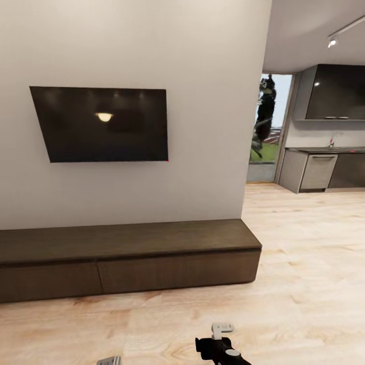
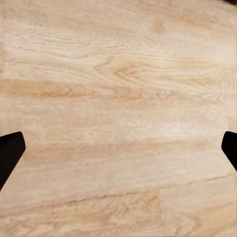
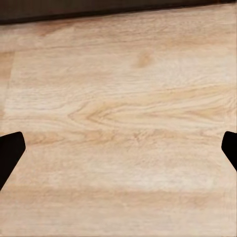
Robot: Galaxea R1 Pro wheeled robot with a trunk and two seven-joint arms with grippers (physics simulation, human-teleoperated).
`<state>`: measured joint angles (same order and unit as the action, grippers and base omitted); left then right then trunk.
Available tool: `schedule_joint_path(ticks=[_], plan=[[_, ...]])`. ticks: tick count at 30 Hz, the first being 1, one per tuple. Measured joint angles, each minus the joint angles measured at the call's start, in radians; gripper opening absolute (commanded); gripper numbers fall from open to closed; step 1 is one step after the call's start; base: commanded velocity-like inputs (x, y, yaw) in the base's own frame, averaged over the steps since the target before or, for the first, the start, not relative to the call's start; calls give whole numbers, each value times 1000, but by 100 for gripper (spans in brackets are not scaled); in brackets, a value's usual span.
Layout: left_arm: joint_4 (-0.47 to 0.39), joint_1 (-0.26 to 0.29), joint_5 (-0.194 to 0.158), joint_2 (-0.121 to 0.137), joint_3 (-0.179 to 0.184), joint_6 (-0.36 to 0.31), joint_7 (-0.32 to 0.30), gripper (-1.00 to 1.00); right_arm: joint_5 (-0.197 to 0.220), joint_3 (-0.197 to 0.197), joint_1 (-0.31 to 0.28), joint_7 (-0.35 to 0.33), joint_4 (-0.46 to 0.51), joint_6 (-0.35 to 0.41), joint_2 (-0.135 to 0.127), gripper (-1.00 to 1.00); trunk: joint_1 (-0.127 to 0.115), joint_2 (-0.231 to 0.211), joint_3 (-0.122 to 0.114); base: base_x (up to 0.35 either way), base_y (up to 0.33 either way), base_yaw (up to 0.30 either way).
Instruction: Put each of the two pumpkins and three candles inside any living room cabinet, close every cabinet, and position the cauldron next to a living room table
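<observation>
Head view: long low dark cabinet [image 1: 126,258] stood against the pale wall [image 1: 203,101], its drawer fronts all flush and shut, top bare; it was the only task thing in sight; dark TV [image 1: 104,124] hung on the wall above the cabinet, a lamp glare on its screen; light wood floor [image 1: 304,263] ran from the cabinet's foot toward the robot and on to the right, into a kitchen; there, grey counter [image 1: 324,150] with a tap, pale dishwasher front [image 1: 318,171] below it, dark upper cupboard [image 1: 337,92] above; glass door [image 1: 268,126] at the far end with a dark blurred shape in it, could not tell what.

Right arm [image 1: 220,347] showed at the lower edge of the head view, black with a white fitting, over floor, well short of the cabinet; a grey corner of the left arm [image 1: 110,361] sat at the same edge.

Left gripper [image 2: 118,148]: two black fingertips wide apart at the frame's sides, bare floor planks between them, nothing held.

Right gripper [image 3: 118,148]: fingertips likewise spread wide, nothing between but floor; the cabinet's dark base [image 3: 98,9] lay beyond.
</observation>
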<state>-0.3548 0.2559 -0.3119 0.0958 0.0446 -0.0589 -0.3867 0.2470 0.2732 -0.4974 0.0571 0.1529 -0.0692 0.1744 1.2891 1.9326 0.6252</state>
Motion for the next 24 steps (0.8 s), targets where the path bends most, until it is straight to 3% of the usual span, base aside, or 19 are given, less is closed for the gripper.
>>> schedule_joint_path(ticks=[9, 10, 13, 16, 17, 20, 22, 24], plan=[[0, 0, 0, 2, 0, 0, -22, 100, 3, -3, 0, 5, 0, -25, 0, 100, 0, 0, 0, 313, 140, 0], [0, 0, -1, 3, 0, -1, -36, 100, 3, -4, 0, 6, 0, -30, 0, 100, 0, 0, 0, 313, 140, 0], [0, -1, -6, 9, -1, -1, -160, 100, 14, -20, 0, 13, 0, -36, 0, 100, 0, 0, 0, 313, 140, 0], [0, -3, -18, 21, -1, -18, -337, 100, 103, -117, 0, -17, 0, -31, -4, 100, 0, 0, 0, 314, 140, 0], [0, -3, -20, 22, -1, -25, -367, 100, 123, -136, 0, -30, 0, -29, -7, 100, 0, 0, 0, 310, 137, 0], [2, -3, -24, 25, -1, -59, -502, 100, 236, -221, 0, -197, 5, 0, -36, 100, 0, 0, 0, 216, 82, 0], [2, -3, -29, 26, -1, -67, -546, 100, 325, -263, 0, -329, 9, 46, -73, 100, 0, 0, 0, 74, 26, 0], [2, -3, -44, 26, -2, -71, -565, 100, 419, -300, -1, -405, 11, 75, -96, 100, 1, 0, 0, 28, 10, 0]])
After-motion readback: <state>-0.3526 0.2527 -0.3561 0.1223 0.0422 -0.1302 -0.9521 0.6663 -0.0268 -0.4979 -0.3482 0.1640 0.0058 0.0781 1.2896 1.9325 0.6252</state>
